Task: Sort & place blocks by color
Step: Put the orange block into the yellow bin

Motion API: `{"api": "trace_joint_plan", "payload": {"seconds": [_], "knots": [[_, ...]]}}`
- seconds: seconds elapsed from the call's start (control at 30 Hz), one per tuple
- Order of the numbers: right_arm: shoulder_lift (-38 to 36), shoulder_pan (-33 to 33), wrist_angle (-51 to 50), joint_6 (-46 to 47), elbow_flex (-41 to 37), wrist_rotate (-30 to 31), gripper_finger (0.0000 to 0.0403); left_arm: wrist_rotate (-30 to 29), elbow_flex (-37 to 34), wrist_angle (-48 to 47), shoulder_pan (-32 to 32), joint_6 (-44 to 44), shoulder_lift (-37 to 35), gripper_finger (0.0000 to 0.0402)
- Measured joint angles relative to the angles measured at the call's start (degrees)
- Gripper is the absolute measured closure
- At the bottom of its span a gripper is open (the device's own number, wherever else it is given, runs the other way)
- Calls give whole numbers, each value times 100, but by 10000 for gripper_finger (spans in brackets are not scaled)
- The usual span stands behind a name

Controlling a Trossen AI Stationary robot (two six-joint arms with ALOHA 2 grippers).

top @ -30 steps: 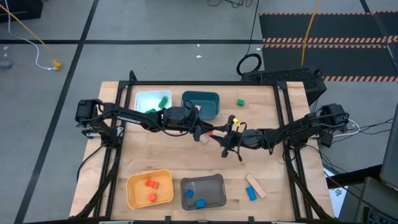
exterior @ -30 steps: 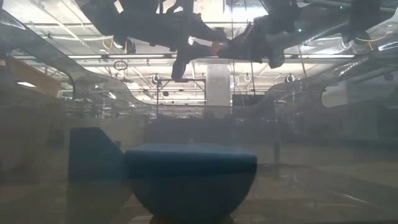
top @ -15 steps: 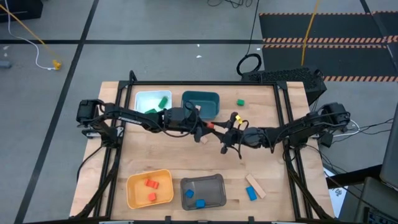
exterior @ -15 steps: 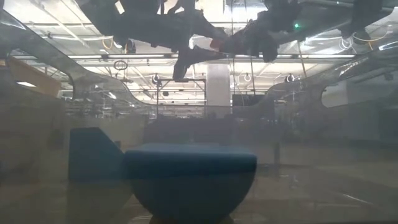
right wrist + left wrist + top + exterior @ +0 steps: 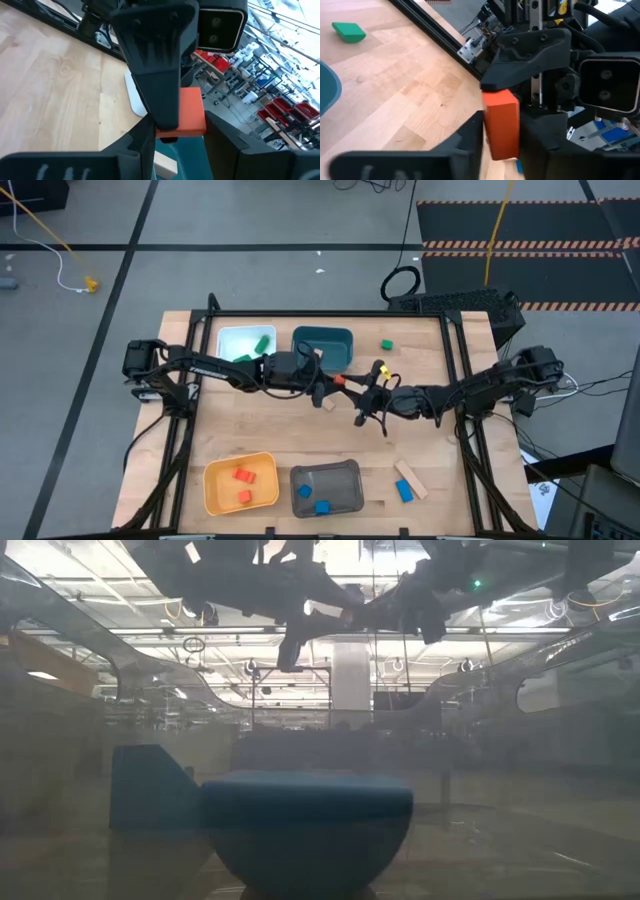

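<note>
Two grippers meet over the middle of my table (image 5: 260,430), both pinching one orange block (image 5: 501,122). From the left, my left gripper (image 5: 328,381) has its fingers (image 5: 467,142) clamped on the block's near end; my right gripper (image 5: 358,384) is closed on the far end. Other blocks sit in the white bin (image 5: 243,343), yellow bin (image 5: 240,483) and grey bin (image 5: 326,489).
</note>
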Motion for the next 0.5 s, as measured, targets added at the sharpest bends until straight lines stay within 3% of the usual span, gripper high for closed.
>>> {"api": "trace_joint_plan", "payload": {"seconds": [0.07,0.3,0.5], "knots": [[0,1,-15,-54,-3,6,284,-8,-2,-15,0,-44,-1,336],[0,11,-65,-5,-7,-71,280,-4,-2,-25,0,-45,-2,340],[6,13,-437,484,-17,364,198,47,0,-33,-11,102,-30,340]]}}
